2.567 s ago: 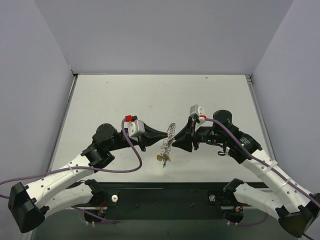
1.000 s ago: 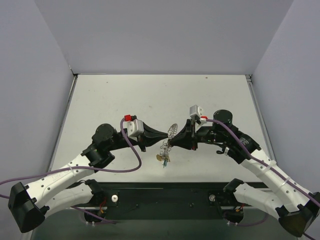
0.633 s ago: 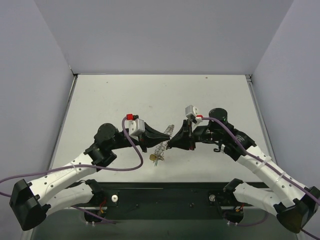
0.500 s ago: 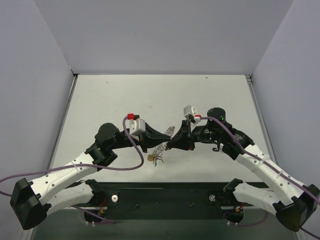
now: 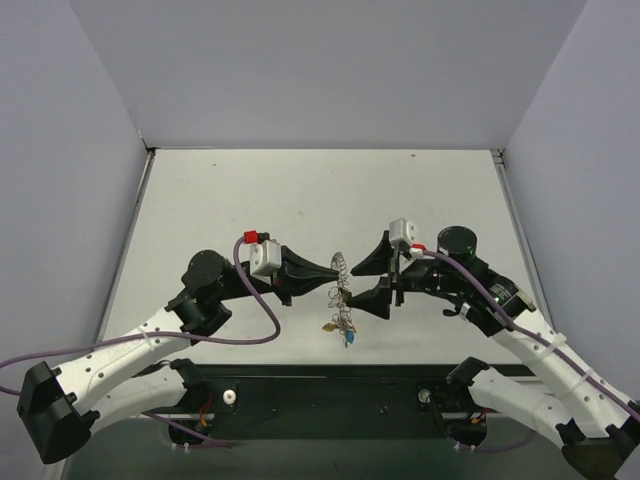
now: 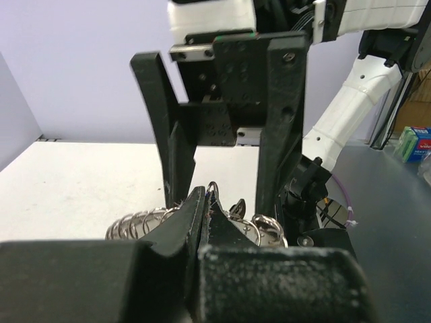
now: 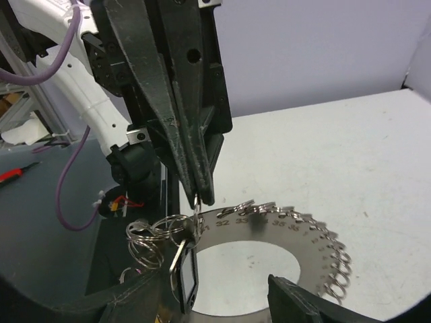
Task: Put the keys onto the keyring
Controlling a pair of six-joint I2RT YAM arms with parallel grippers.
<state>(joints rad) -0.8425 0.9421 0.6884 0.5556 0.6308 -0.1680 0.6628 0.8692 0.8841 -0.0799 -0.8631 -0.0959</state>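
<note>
The keyring (image 5: 342, 268) hangs above the table from my left gripper (image 5: 331, 278), which is shut on a small ring at its rim. A bunch of keys (image 5: 344, 327) dangles below it, one with a blue head. My right gripper (image 5: 354, 283) stands open just to the right, both fingers on that side of the ring without touching it. In the right wrist view the keyring (image 7: 296, 225) is a flat numbered silver band with small rings along its rim, and a black-headed key (image 7: 187, 276) hangs by the left gripper's fingertips (image 7: 199, 185). The left wrist view shows my left gripper (image 6: 205, 195) shut.
The white table (image 5: 300, 200) has grey walls at the back and on both sides. A black base plate (image 5: 330, 400) runs along the near edge. Purple cables (image 5: 262, 300) loop off both arms.
My right gripper has opened, let go of the keyring and drawn back to the right. The ring and keys swung to hang from the left gripper alone.
</note>
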